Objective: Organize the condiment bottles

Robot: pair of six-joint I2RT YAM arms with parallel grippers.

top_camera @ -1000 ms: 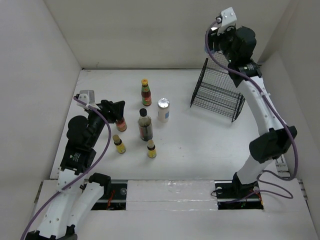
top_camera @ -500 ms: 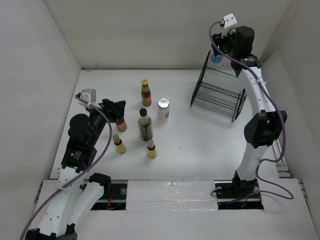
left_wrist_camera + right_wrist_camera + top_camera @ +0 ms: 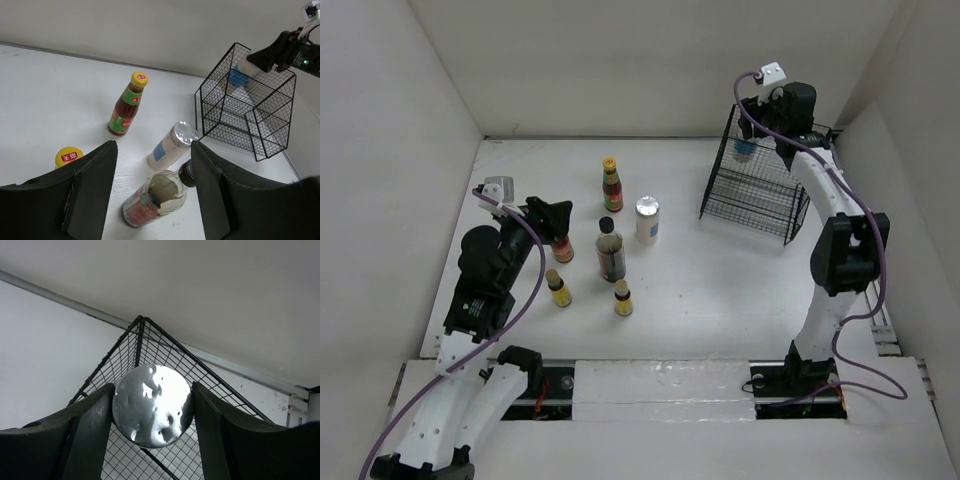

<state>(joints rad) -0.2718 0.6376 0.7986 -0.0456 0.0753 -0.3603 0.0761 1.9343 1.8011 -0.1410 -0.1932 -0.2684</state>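
bottles (image 3: 610,255) — closely packed | table (image 3: 720,285) between them and basket (image 3: 760,195) — open

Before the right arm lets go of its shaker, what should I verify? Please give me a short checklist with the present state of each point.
1. Grip: the right gripper is shut on the shaker, lid between both fingers: ok.
2. Drop spot: the shaker is over the opening of the wire basket, not its rim: cannot tell.
3. The left gripper is open and empty: ok.
4. The left gripper is far from the basket: ok.
5. The second shaker stands apart from the basket: ok.
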